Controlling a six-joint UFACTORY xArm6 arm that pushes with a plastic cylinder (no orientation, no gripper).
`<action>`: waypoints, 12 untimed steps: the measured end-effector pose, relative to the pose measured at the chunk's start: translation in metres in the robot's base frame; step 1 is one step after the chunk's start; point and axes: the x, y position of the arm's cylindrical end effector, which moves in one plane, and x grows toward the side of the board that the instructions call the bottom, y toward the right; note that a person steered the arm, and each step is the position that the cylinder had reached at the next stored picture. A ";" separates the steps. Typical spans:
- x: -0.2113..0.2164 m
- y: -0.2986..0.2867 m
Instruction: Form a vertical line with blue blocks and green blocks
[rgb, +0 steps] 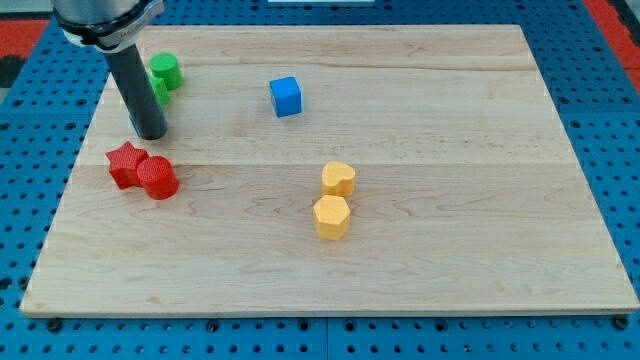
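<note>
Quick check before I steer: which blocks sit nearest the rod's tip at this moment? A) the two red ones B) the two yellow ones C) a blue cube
C: my tip stands right by a blue cube mostly hidden behind the rod, at the view's left; the other blue cube is farther right.

We see a pale wooden counter (450, 120) resting on a blue pegboard (610, 90). Near the view's left edge, a red star block (125, 163) touches a red cylinder (158, 178), which sits just to its lower right. Around the middle, a yellow heart block (339, 179) stands just above a yellow hexagon block (331, 216), the two nearly touching.
</note>
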 end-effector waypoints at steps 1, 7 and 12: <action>-0.002 0.085; -0.117 0.133; -0.143 0.084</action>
